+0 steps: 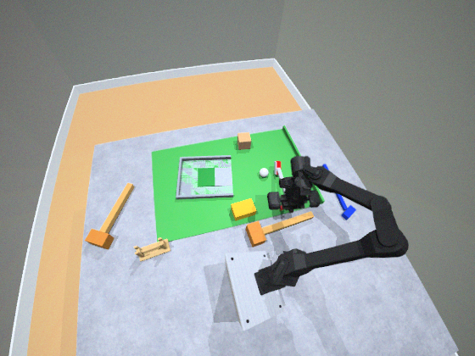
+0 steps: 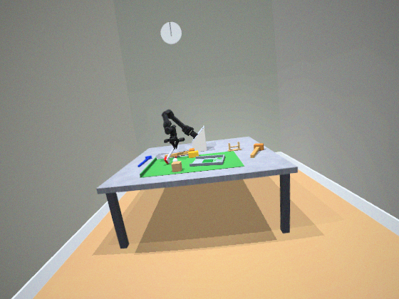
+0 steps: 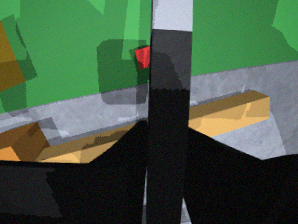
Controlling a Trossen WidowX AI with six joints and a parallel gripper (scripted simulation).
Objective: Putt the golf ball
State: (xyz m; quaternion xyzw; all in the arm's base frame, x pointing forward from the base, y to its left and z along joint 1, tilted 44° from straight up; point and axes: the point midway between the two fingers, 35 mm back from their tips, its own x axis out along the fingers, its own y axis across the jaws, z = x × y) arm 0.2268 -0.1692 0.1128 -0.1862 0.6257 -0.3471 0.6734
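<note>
My gripper (image 1: pixel 287 183) (image 2: pixel 175 146) (image 3: pixel 156 127) is shut on the red putter's dark grip, with the pale shaft (image 1: pixel 281 173) (image 2: pixel 171 154) (image 3: pixel 171 14) slanting down from the fingers. The red and white putter head (image 1: pixel 277 165) (image 2: pixel 166 159) is low over the mat, to the right of the white golf ball (image 1: pixel 264 172) (image 2: pixel 174 160) in the top view, with a gap between them. Whether the head touches the mat is unclear. The raised green (image 1: pixel 206 176) (image 2: pixel 208 161) is inside a grey-walled frame (image 1: pixel 205 197), left of the ball, with a pale ramp (image 1: pixel 223 177) facing it.
A yellow block (image 1: pixel 243 209), tan cube (image 1: pixel 244 141) and small red object (image 1: pixel 281 208) (image 3: pixel 143 57) are on the mat. An orange mallet (image 1: pixel 256 233) lies below the gripper; another (image 1: pixel 99 238) lies far left near a wooden rack (image 1: pixel 153 251). A blue putter (image 1: pixel 349 212) lies right.
</note>
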